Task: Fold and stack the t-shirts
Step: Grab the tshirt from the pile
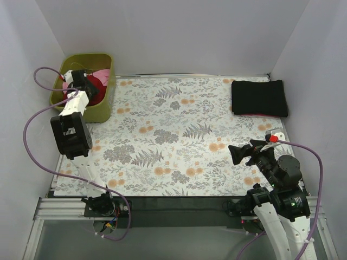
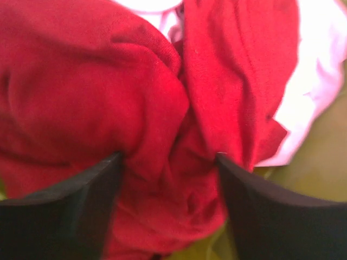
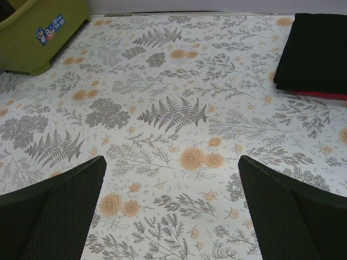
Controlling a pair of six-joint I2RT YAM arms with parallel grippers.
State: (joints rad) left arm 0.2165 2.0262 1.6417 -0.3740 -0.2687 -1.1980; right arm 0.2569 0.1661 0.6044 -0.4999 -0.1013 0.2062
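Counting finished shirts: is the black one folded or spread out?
Folded: the black shirt lies as a neat, compact rectangle, with no sleeves sticking out.

Dark red t-shirt (image 2: 108, 108) crumpled over pink one (image 2: 320, 81), black t-shirt (image 1: 259, 97) folded — far right

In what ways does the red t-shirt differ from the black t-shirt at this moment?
The red t-shirt lies crumpled; the black t-shirt is folded flat into a neat rectangle. The red one is in the green bin at far left; the black one lies on the table cloth at far right. Both are plain cloth.
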